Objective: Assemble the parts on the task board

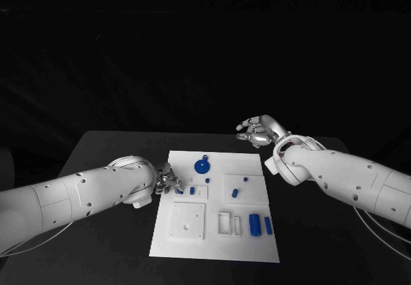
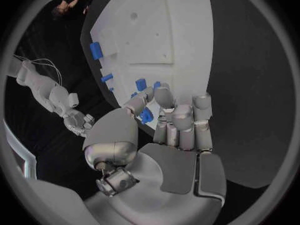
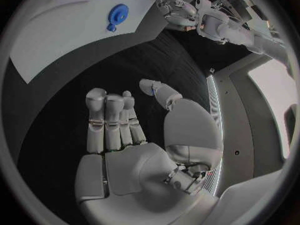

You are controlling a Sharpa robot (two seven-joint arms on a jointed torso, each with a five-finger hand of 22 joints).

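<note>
1. Tabletop (image 1: 111, 145): black, w/ white board (image 1: 218, 249) lying in the middle.
2. Board carries blue parts: round disc part (image 1: 203, 165) at far centre, small pegs (image 1: 234, 192) mid-right, two flat-lying cylinders (image 1: 255, 224) near-right beside slotted white blocks.
3. Left robot hand (image 1: 168, 181): at board's left edge, fingers curled down over a small blue part (image 2: 145, 116). Wrist view shows that part between thumb and fingertips (image 2: 164, 96), looks pinched, touching board. More blue parts (image 2: 95, 49) lie further along board.
4. Right robot hand (image 1: 258, 132): off board, above tabletop past far-right corner, fingers apart and lightly bent, holding nothing. Its wrist view shows the disc part on board, well apart from it.
</note>
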